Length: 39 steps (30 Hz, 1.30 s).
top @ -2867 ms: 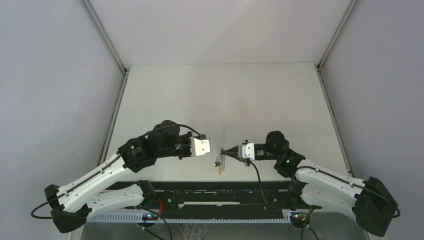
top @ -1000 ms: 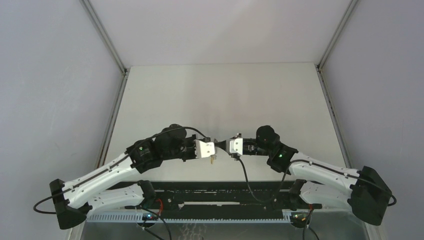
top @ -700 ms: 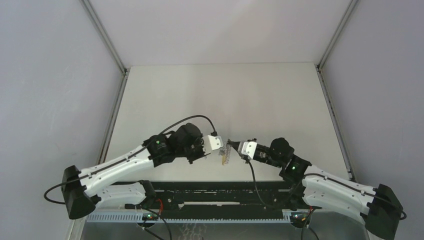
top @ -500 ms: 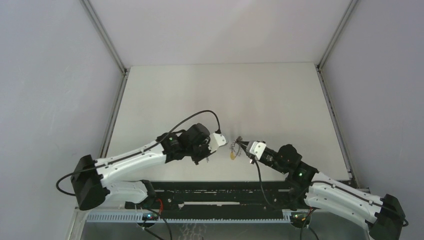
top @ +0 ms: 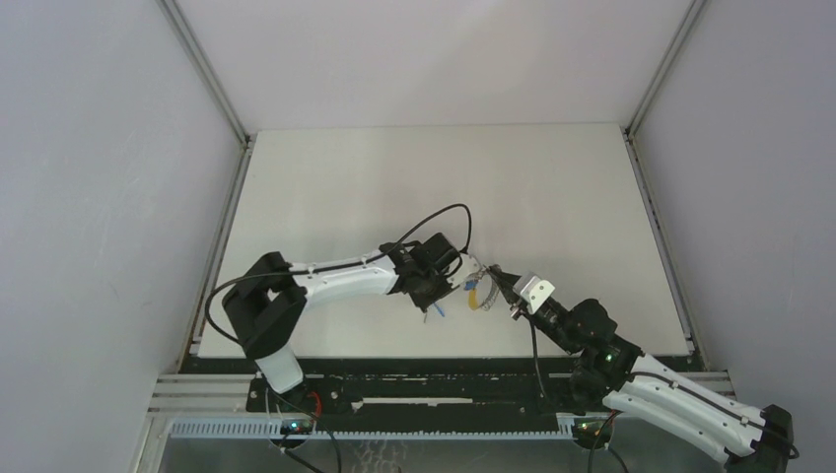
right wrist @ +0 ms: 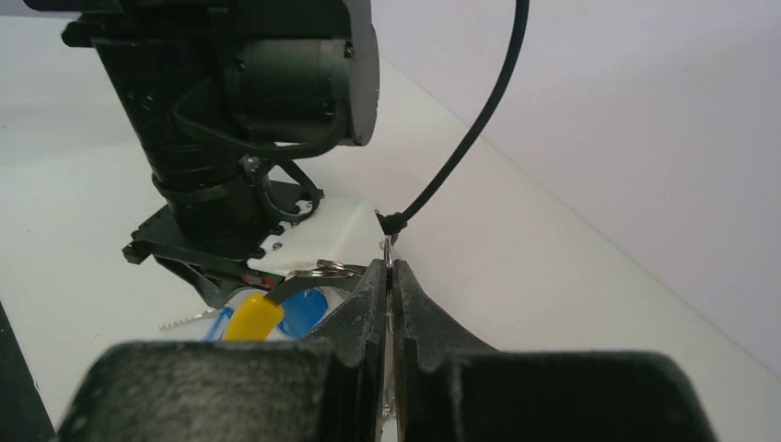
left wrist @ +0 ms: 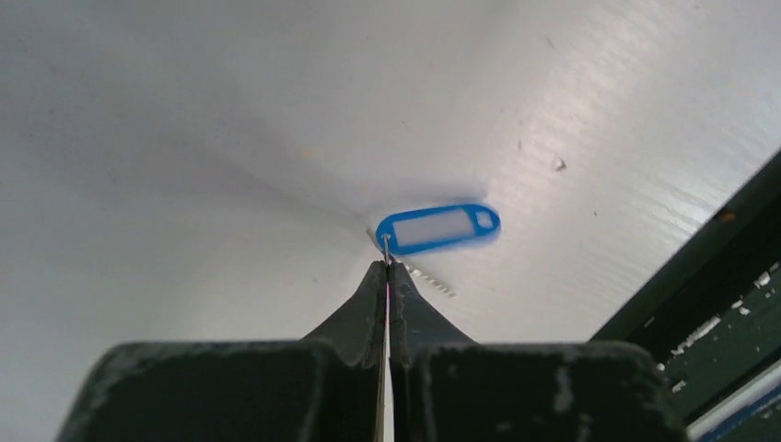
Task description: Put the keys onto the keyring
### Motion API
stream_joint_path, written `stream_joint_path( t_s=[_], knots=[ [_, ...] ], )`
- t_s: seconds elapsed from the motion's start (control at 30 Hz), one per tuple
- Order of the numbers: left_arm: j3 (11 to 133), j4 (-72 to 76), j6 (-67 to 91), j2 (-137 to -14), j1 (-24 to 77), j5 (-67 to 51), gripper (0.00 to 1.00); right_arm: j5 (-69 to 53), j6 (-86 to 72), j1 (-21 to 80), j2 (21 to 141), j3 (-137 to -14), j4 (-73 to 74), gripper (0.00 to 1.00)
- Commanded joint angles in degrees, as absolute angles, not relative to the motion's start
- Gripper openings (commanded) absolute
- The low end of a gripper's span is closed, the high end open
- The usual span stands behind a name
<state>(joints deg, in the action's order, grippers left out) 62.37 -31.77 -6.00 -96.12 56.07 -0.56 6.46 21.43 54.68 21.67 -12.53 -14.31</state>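
Observation:
In the top view my two grippers meet near the table's front middle. My left gripper (top: 435, 302) (left wrist: 387, 264) points down at the table, shut on a thin wire loop of a key. That key's blue label tag and toothed silver blade (left wrist: 425, 278) lie just beyond the fingertips. My right gripper (top: 492, 277) (right wrist: 389, 262) is shut on a thin silver ring of the keyring (top: 476, 292). The keyring's yellow section (right wrist: 250, 318), a blue key head (right wrist: 299, 309) and small silver loops (right wrist: 327, 270) hang to the left of its fingers.
The left arm's wrist (right wrist: 249, 92) and its black cable (right wrist: 479, 120) stand close in front of the right gripper. The dark front rail (top: 434, 365) runs along the table's near edge. Grey walls enclose the white table (top: 434, 177).
Both grippers have moved right, only the right one away from the bases, staying shut. The left arm has stretched out and turned its gripper downward. The right arm has reached further forward with the keyring.

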Motion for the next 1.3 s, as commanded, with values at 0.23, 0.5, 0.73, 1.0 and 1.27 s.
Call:
stream_joint_path(
  t_s=[0.23, 0.5, 0.73, 1.0, 1.27],
  knots=[
    [69.41, -26.53, -5.1, -103.11, 53.07, -1.82, 0.05, 9.79, 19.68, 55.32, 20.81, -11.45, -17.62, 0.0],
    [65.69, -21.14, -2.11, -102.92, 51.49, -0.88, 0.09, 9.88, 19.56, 55.3, 21.76, -10.73, -18.64, 0.0],
    [60.85, -13.81, -0.01, -98.21, 51.19, -0.45, 0.27, 9.85, 19.39, 55.34, 22.67, -10.44, -18.64, 0.0],
    [45.72, -1.6, 3.06, -82.96, 50.84, 0.11, 0.38, 6.74, 20.09, 55.33, 24.18, -10.58, -18.84, 0.0],
    [31.9, 13.82, 2.8, -61.02, 48.6, -4.47, 0.48, -0.21, 19.89, 54.12, 23.97, -12.46, -18.74, 0.0]
  ],
)
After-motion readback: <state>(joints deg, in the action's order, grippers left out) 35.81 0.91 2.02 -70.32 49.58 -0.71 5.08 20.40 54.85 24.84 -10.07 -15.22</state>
